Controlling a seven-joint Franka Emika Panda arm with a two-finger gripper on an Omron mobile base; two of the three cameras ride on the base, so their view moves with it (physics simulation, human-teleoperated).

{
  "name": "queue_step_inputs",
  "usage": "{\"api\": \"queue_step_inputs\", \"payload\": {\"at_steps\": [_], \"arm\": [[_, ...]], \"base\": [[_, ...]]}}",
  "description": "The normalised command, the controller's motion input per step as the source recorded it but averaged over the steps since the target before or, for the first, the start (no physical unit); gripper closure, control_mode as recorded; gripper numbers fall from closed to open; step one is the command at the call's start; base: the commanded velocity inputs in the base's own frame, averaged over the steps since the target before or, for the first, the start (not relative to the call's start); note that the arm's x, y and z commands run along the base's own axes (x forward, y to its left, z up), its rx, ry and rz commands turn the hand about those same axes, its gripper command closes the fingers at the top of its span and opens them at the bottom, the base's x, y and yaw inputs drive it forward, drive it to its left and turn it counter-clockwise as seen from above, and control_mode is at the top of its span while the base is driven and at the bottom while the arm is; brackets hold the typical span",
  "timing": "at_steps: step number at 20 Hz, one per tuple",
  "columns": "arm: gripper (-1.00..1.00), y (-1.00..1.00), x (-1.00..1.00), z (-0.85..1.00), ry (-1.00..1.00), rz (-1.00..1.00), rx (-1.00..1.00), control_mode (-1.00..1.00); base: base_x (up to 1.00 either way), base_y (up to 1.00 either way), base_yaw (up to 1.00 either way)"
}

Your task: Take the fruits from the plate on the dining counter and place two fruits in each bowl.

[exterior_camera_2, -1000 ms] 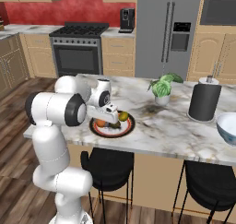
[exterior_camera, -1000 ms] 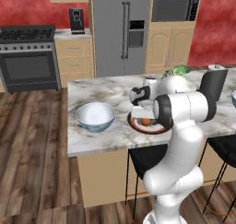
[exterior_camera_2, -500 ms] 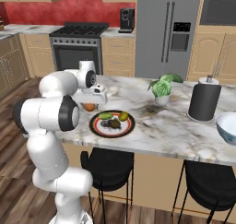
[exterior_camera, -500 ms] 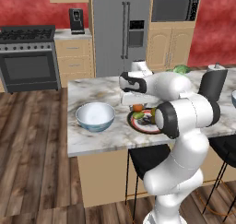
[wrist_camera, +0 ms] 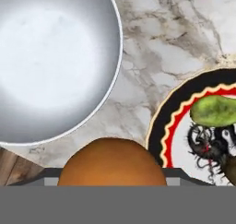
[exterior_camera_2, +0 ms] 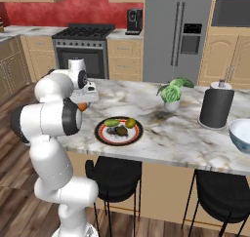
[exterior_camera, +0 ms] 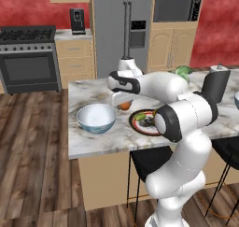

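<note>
**Orange fruit in transit, item one of four**

Orange fruit (wrist_camera: 111, 162): we list it as clamped in the gripper (exterior_camera: 122, 103), raised above the dining counter (exterior_camera: 93, 144), over the marble between the plate (wrist_camera: 161, 121) and the near bowl (wrist_camera: 50, 61). In the hand view it sits at the bottom, with the bowl's rim just beside it on one side and the plate's black rim on the other.

Risks, as we judge them:
- A round fruit in a narrow pinch may roll out if the arm swings sharply; it would land on the marble and could run toward the counter's left edge.
- Let go too soon, it strikes the bowl's rim rather than the hollow.
- Dropped from height, it may bounce out.

Containers:
- Near bowl, toward the left end of the counter: white inside, nothing in it.
- Plate, near the front edge: we count a green fruit (exterior_camera_2: 112, 122), a yellow-green fruit (exterior_camera_2: 130, 122) and a dark brown fruit (exterior_camera_2: 120, 130).
- Second bowl (exterior_camera_2: 240, 134), at the far right end of the counter, past a dark cylinder (exterior_camera_2: 215, 106) and a small plant (exterior_camera_2: 172, 91): contents cannot be told.
</note>
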Motion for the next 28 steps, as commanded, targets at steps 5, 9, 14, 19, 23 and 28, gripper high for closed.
{"api": "queue_step_inputs", "payload": {"at_steps": [5, 9, 14, 19, 23, 28], "arm": [[1.00, 0.46, 0.00, 0.14, -0.21, 0.36, 0.08, -1.00], [1.00, 0.52, 0.00, 0.01, 0.00, 0.28, 0.04, -1.00], [1.00, 0.25, 0.12, 0.00, 0.01, 0.17, 0.01, -1.00], [1.00, 0.18, 0.21, -0.01, 0.08, 0.03, -0.01, -1.00], [1.00, 0.12, 0.01, -0.14, 0.11, 0.00, -0.02, -1.00], [1.00, 0.08, 0.00, -0.16, 0.09, 0.00, -0.02, -1.00]], "base": [[0.00, 0.00, 0.00], [0.00, 0.00, 0.00], [0.00, 0.00, 0.00], [0.00, 0.00, 0.00], [0.00, 0.00, 0.00], [0.00, 0.00, 0.00]]}}
